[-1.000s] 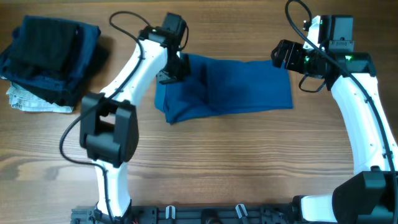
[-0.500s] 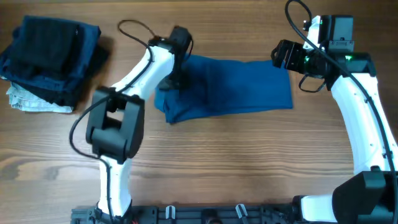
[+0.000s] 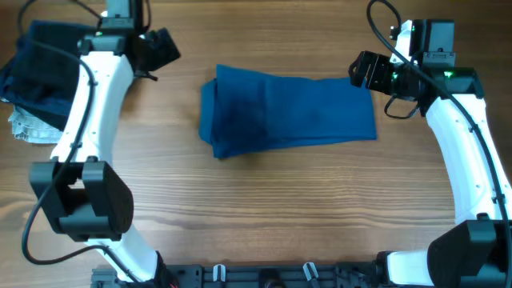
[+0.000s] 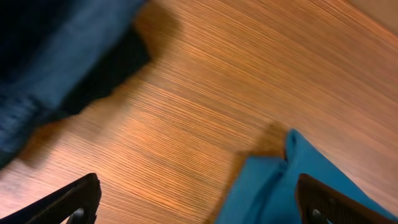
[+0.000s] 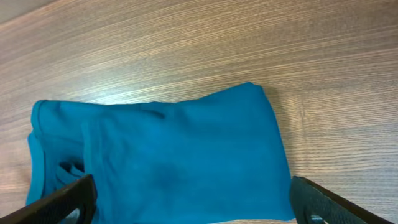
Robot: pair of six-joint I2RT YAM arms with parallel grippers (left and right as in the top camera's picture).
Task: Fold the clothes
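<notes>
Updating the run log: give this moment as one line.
T-shirt: folded, flat on table | left gripper: open, empty, near dark garment stack | right gripper: open, empty, by T-shirt corner

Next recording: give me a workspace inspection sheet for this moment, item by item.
Surface: wooden table, no spills seen.
Job's things: blue T-shirt folded into a flat rectangle mid-table, nothing gripping it.
Clutter: pile of dark garments at far left, lying on a whitish cloth.
Grippers: left gripper open, between pile and T-shirt; right gripper open, by the T-shirt's far right corner.
Cables: black cable loops off the right arm, away from the fabric.
Surroundings: dark rail along the near edge.
</notes>
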